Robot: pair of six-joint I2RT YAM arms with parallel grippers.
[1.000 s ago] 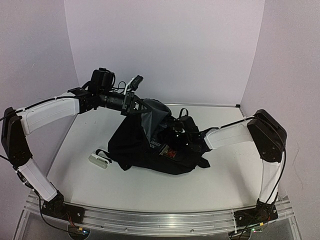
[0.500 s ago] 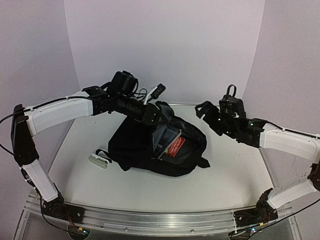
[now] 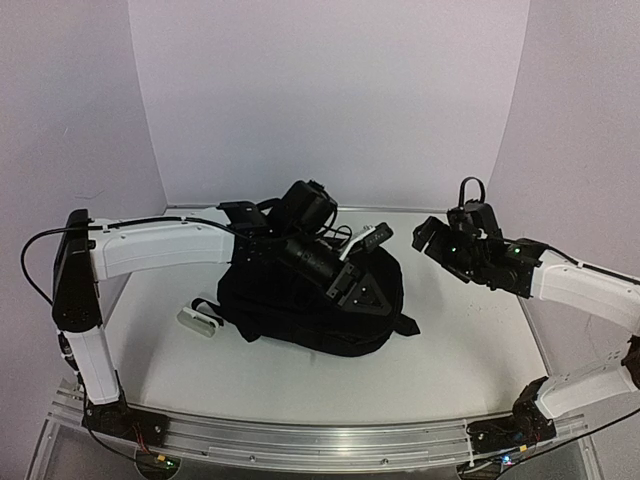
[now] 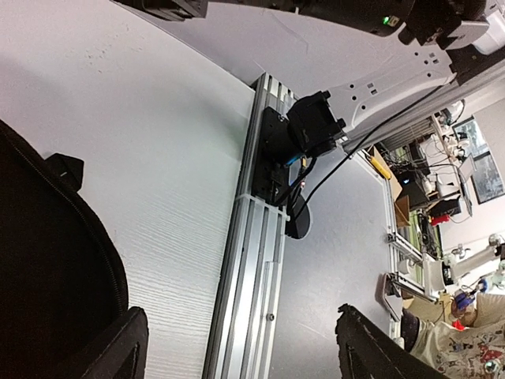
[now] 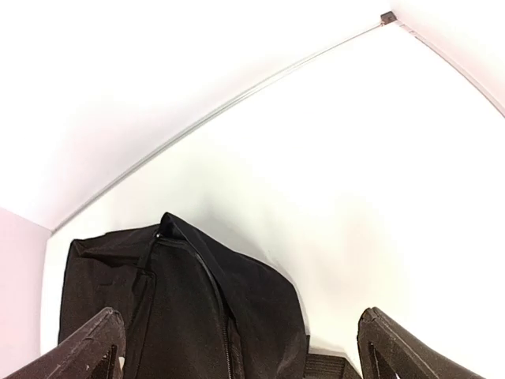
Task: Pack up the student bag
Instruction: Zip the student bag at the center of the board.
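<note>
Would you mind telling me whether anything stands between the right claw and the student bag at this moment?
Nothing visible does. The right claw hangs open off the right side of the student bag, with only bare table between them. The left claw is over the bag itself, outside that gap.

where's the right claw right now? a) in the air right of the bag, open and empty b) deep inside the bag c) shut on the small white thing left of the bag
a: the right claw hangs open to the right of the bag, nothing between its fingers.
</note>
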